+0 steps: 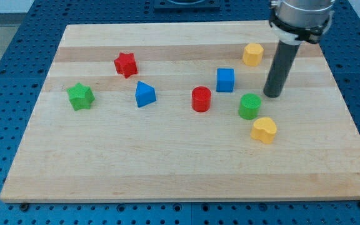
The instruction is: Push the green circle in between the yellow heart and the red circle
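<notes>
Sitting lower-left of end effector tip, green circle

Lab bench; blue perforated table; wooden board

A pale wooden board, made of long glued strips whose grain runs from the view's left to the view's right, fills most of the frame. It lies on a blue metal table pierced with a regular grid of small holes (this surface shows on every side of the board). The light is even and soft, casting only faint, short shadows on the wood.
</notes>
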You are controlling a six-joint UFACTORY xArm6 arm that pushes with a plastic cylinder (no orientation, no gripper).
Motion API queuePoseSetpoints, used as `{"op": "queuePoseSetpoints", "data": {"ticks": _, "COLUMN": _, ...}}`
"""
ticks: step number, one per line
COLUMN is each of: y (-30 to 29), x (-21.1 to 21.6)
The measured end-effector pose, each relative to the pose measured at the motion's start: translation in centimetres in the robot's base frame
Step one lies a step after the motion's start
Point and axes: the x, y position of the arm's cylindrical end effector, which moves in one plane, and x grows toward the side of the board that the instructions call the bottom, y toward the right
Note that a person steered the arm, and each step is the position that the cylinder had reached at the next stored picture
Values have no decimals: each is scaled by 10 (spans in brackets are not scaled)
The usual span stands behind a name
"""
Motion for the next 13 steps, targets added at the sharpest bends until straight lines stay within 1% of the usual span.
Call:
{"op": "queuePoseSetpoints", "data": {"ticks": 2, "y": -35, "x": 12}}
{"op": "queuePoseSetpoints", "data": {"ticks": 5, "y": -73, "x": 14}}
{"op": "queuePoseSetpoints", "data": {"ticks": 7, "y": -66, "x": 14}}
{"op": "queuePoseSetpoints", "data": {"ticks": 9, "y": -40, "x": 14}}
{"op": "queuePoseSetpoints", "data": {"ticks": 11, "y": -64, "x": 16}}
{"op": "queuePoseSetpoints", "data": {"ticks": 13, "y": -67, "x": 29}}
